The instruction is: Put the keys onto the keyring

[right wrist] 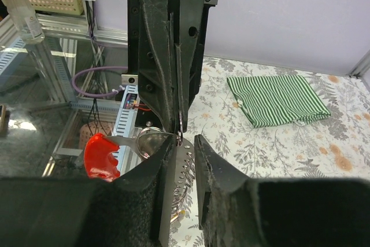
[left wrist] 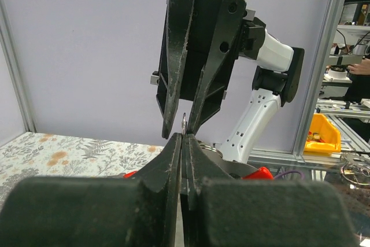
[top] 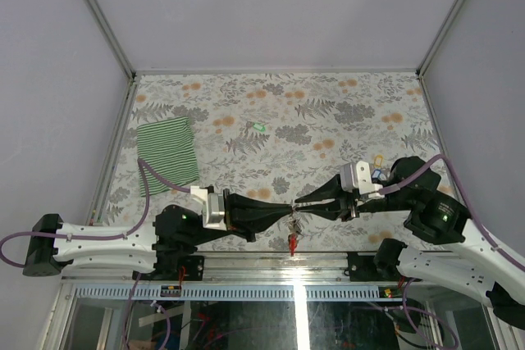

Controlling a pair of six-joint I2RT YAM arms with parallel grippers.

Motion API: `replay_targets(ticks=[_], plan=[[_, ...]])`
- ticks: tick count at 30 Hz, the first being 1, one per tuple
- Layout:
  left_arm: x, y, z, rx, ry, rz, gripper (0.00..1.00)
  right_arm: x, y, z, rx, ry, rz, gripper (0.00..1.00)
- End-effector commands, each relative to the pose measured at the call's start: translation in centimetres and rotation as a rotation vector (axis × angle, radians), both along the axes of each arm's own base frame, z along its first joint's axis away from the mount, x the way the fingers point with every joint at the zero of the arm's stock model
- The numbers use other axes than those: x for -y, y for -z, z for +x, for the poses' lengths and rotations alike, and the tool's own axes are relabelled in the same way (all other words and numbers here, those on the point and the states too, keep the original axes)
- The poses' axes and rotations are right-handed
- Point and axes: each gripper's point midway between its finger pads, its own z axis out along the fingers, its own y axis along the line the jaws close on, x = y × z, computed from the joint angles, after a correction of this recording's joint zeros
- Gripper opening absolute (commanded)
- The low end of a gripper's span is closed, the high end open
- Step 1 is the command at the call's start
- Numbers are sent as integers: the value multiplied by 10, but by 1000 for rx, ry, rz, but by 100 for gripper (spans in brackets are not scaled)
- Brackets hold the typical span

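Low in the middle of the overhead view, just above the table's near edge, your two grippers meet tip to tip. The keyring [top: 293, 224] hangs between them, clear of the surface, with its red oval loop [right wrist: 101, 155] dangling below. Your left gripper [left wrist: 182, 146] has its fingers pressed together on the thin wire ring [right wrist: 180, 124], which pokes out past their tips. Your right gripper [right wrist: 184, 146] faces it with its jaws a little apart on either side of that wire. A grey metal strip [right wrist: 176, 172] lies between them, and they have not yet closed on the wire. The step looks like steadying or parting the ring so a key can be fed on. To do it well, hold the left clamp firm and do not twist it, since the wire is thin and could slip or spring free. Bring the right fingers in along the plane of the ring in small moves. Judge the alignment from the wrist views, because the overhead view hides the wire behind the fingers. One green-headed key [top: 257, 127] lies well apart on the floral table [top: 328, 104], in the upper middle of the overhead view. You will likely need the right gripper free to fetch it.
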Motion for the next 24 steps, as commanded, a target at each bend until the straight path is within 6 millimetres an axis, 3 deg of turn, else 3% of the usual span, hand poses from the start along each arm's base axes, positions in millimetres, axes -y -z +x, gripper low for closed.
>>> replay_targets(ticks=[1,4,11,14,16,20,22,24], plan=[[-14,-43,-4,30,9,-138,0,-3,-13,-4,14,-33,39,23],[-14,-43,-3,31,6,-137,0,-5,-12,-5,10,-45,34,21],[-10,-43,-3,30,6,-126,0,-5,-15,-7,11,-58,35,1],[-7,-39,1,10,-8,-101,2,-3,-21,-4,26,-31,43,0],[-5,-34,5,-7,-26,-66,17,1,-23,1,49,9,52,0],[-8,-25,18,-80,-85,-7,66,18,-25,20,137,152,59,0],[-11,-19,24,-118,-116,20,77,27,-24,26,198,201,64,0],[-14,-9,31,-160,-152,60,80,36,-23,30,257,246,75,0]])
